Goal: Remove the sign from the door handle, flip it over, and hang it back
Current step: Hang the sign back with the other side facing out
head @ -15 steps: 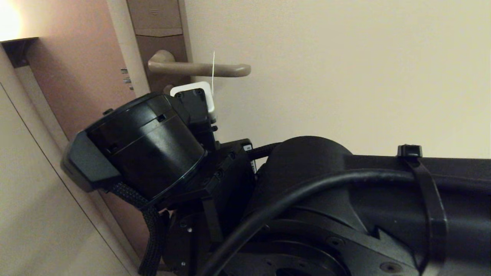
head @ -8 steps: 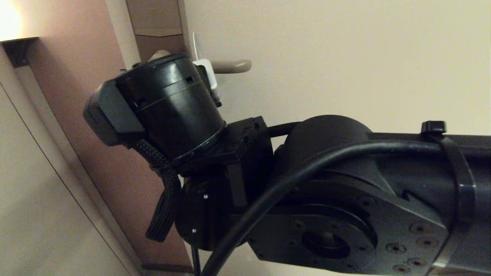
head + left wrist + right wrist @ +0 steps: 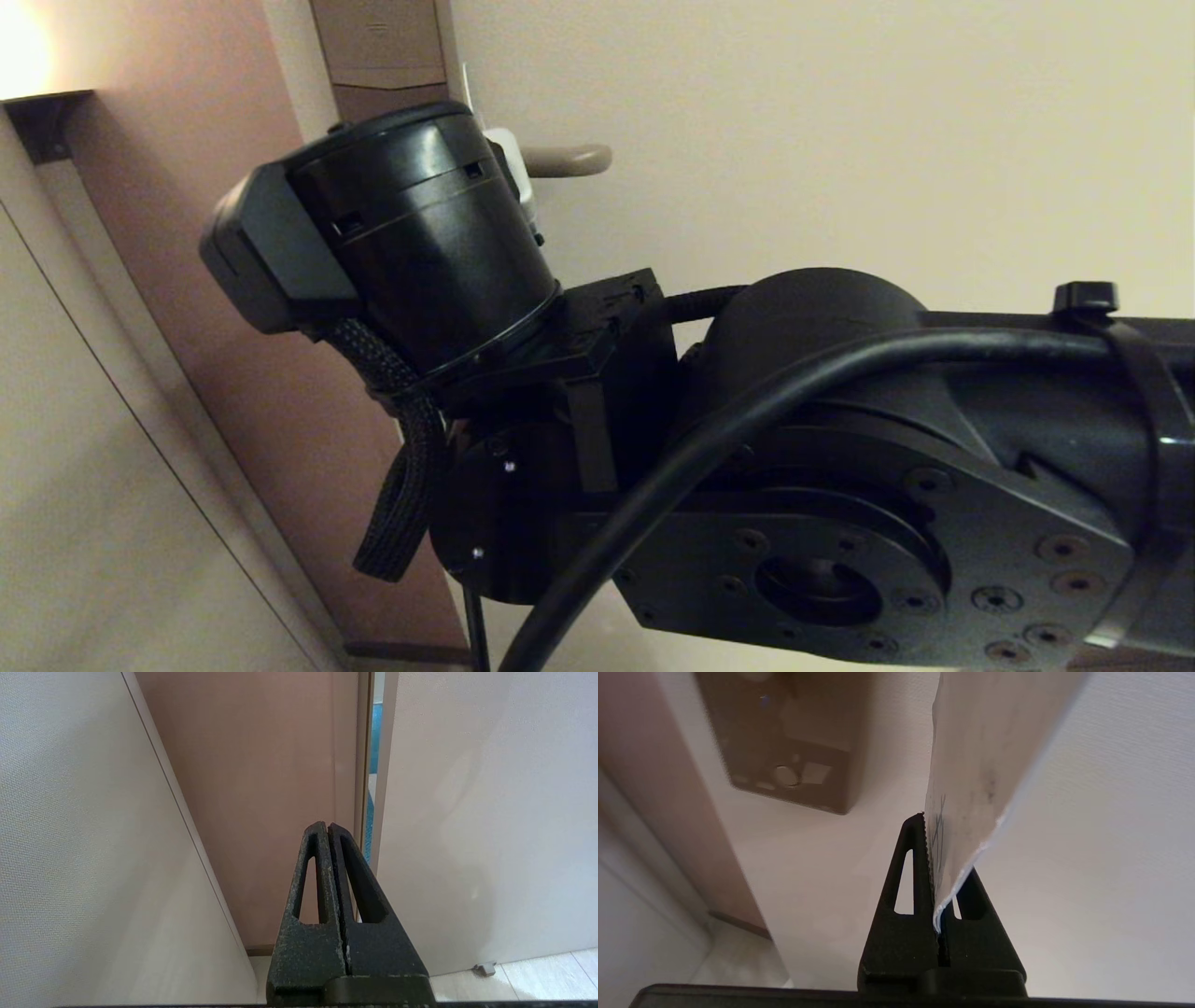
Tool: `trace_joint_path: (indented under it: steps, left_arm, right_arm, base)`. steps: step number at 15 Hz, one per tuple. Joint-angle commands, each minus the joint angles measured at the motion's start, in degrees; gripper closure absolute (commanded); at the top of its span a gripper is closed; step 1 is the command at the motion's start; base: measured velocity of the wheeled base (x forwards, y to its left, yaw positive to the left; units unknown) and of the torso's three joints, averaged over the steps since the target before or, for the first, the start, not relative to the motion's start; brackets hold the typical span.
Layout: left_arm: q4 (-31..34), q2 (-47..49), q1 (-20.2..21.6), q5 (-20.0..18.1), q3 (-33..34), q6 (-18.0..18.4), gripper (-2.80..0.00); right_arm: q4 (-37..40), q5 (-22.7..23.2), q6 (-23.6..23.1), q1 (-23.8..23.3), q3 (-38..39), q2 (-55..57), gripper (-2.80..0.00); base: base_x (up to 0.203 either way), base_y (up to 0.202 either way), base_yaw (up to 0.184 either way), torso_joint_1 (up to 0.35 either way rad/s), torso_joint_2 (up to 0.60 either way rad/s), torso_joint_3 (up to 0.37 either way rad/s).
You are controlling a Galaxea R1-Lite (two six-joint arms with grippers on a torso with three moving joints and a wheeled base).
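Right pincer (image 3: 941, 868) clamps the sign (image 3: 976, 788) beside the door handle (image 3: 565, 161); we judge rehanging next, needing hole-to-lever alignment. Left pincer (image 3: 329, 833) parked, closed.

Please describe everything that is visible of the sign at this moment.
The sign is a thin, flat, pale card with faint dark marks near its lower edge; no wording can be read. The right claw is shut on its bottom edge and holds it upright, edge-on. In the head view only a white sliver shows above the wrist, close to the door handle. Whether it hangs on the handle cannot be seen.
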Motion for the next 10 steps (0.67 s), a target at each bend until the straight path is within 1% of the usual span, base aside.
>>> trace_joint_path:
  steps: [1, 3, 10]
  left_arm:
    - [0.0, 0.0, -0.04, -0.01, 0.0, 0.01, 0.0]
    - [0.0, 0.0, -0.05, -0.01, 0.0, 0.01, 0.0]
    - [0.0, 0.0, -0.05, -0.01, 0.0, 0.01, 0.0]
  right_arm:
    - [-0.25, 0.32, -0.2, 0.11, -0.01, 0.17, 0.0]
    - [-2.09, 0.8, -1.12, 0.19, -0.09, 0.56, 0.0]
    - [-3.3, 2.84, -1.21, 1.69, -0.09, 2.06, 0.0]
  base:
    - [0.0, 0.0, 0.0, 0.0, 0.0, 0.0]
    - [0.0, 0.0, 0.0, 0.0, 0.0, 0.0]
    - [0.0, 0.0, 0.0, 0.0, 0.0, 0.0]
